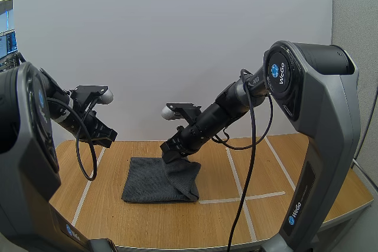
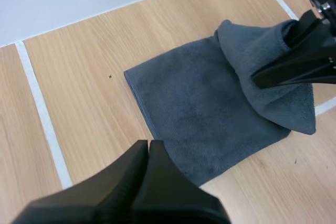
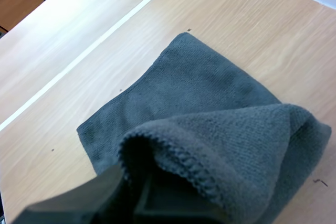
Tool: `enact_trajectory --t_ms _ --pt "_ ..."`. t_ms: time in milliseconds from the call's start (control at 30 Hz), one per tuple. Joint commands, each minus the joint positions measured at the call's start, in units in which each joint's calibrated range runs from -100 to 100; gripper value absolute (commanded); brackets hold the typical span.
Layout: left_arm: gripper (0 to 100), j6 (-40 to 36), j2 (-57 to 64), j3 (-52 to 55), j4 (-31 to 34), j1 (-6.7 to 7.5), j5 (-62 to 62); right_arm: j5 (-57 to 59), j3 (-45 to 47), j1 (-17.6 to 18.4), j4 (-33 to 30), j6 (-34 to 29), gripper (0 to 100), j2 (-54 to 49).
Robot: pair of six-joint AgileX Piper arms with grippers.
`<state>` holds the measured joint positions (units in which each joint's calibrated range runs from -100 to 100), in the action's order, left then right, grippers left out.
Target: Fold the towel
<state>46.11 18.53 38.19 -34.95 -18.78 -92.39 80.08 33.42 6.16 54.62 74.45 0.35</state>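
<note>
The towel (image 1: 155, 181) lies on the table (image 1: 236, 222), about midway, between two tape lines (image 1: 87, 188) that run front to back. My right gripper (image 1: 175, 156) is at its far right part, where a flap stands raised and curls over the flat layer. My tips seem to pinch that flap. My left gripper (image 1: 101, 136) hangs left of the towel, well apart, above the table.

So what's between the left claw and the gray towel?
Nothing but bare wooden table separates the left gripper from the gray towel, as the high view shows.
</note>
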Motion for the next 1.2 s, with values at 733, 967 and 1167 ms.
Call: enact_trajectory --t_ms 733,967,1167 --pt "0 -5.0 5.7 -0.4 7.5 0.05 -4.9 -7.8 -5.9 5.9 3.8 -0.4 0 4.8" --pt "0 -5.9 5.7 -0.2 10.2 0.05 -4.7 -7.4 -5.9 6.2 5.0 -0.4 0 5.5" --pt "0 -6.4 5.7 2.1 11.3 0.05 -3.6 -10.6 -5.9 8.3 5.1 0.0 0 5.6"
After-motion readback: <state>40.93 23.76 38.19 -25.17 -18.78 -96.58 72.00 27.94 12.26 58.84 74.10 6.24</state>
